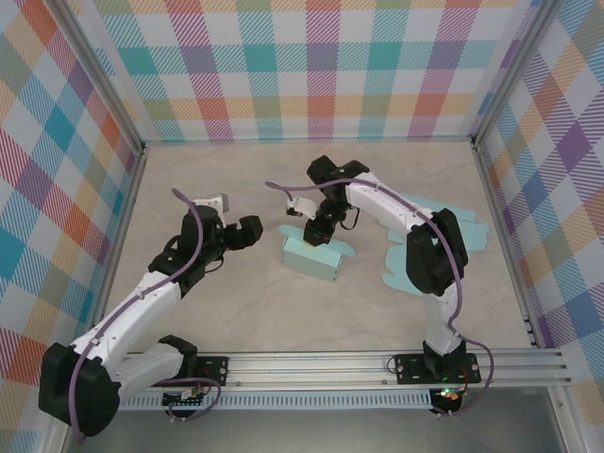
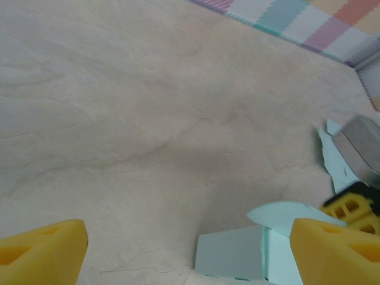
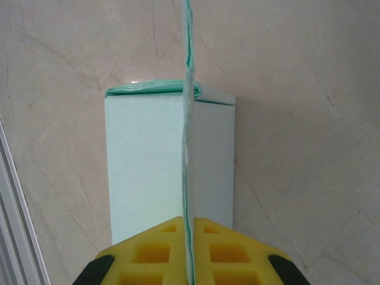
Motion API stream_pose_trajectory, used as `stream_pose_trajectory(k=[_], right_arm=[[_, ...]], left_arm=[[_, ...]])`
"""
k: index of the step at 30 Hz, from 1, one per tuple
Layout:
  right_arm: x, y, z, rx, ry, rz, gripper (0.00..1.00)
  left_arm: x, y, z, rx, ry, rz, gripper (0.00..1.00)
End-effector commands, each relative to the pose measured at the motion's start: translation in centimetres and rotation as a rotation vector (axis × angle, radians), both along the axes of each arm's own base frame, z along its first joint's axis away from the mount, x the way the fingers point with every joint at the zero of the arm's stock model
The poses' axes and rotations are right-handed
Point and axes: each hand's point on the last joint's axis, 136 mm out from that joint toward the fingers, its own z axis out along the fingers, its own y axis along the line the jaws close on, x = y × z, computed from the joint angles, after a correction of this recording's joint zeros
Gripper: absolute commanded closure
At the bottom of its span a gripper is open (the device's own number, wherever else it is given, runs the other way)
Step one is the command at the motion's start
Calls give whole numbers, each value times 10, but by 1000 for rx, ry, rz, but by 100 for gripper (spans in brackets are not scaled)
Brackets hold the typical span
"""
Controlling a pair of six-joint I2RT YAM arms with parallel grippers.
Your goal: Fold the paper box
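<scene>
Where the table point(image 1: 236, 311) spreads between checked walls point(image 1: 321, 66), flat teal sheets point(image 1: 472, 231) lie at its right side, partly under the right arm. The box point(image 1: 311, 257), pale teal, sits near the middle, well left of them. The right gripper point(image 3: 189, 237) is clamped on one thin flap of the box, seen edge-on between its pads. The left gripper point(image 1: 248, 231) hangs just left of the box, fingers wide apart.

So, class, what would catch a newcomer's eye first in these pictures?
The pastel plaid walls around the table, then the pale teal paper box at its middle. The right fingers pinch a thin flap of the box, while the left fingers stand open to its left.
</scene>
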Motion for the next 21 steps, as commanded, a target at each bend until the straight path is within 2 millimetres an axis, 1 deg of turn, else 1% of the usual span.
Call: stream_pose_trajectory(k=[1,5,6,10,13,15,18,21], right_arm=[[-7,7,13,49,62,32,82],[-3,10,19,57,52,23,71],[-2,11,22,63,45,21,70],[-1,11,33,78,14,8,57],[1,9,41,84,-24,-5,48],[3,7,46,86,-52,-15,44],[5,3,60,94,-92,-50,42],[11,-3,80,112,-168,-142,39]], left_arm=[[6,-21,7,-42,-108,-162,14],[13,-31,1,0,-153,-274,15],[14,-32,-2,19,-162,-306,15],[18,-41,-1,87,-222,-442,16],[16,-48,3,151,-248,-552,16],[12,-52,2,198,-254,-632,16],[7,-54,6,269,-290,-715,18],[9,-53,15,324,-320,-744,26]])
